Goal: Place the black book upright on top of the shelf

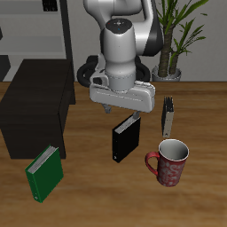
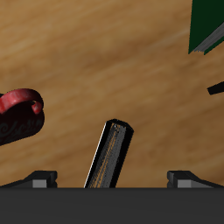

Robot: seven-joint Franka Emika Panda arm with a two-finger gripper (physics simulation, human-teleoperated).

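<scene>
A: Table (image 1: 89,195), wood grain, fills the lower part of the exterior view. Shelf (image 1: 35,106) sits at mid-left of the exterior view, low black box, top bare as far as it shows. A grey rack (image 1: 35,27) stands behind it at upper left, a plant (image 1: 177,35) at upper right.

B: Arm (image 1: 120,40) comes down at centre. Gripper (image 1: 129,115) hangs right over the black book (image 1: 125,139), which stands on the table just below centre, well apart from the shelf.

A: Jaws?

B: Spread. In the wrist view both fingertips (image 2: 39,179) sit wide on either side of the book's top edge, no contact visible. Nothing held.

A: Other things: green book (image 1: 44,173) standing at lower left, red mug (image 1: 168,162) at lower right just beside the black book, thin dark book (image 1: 168,115) standing behind the mug.

B: Risks, by judgement. The book lies at a slant between the fingers in the wrist view, so closing might catch a corner, twist it or tip it over. The mug is near; a low approach could knock it. A shallow pinch near the top edge could let the book swing or slip on the carry, and it might then land tilted on the shelf and fall.

A: Writing?

B: None readable. No labels on covers, mug or arm.
</scene>
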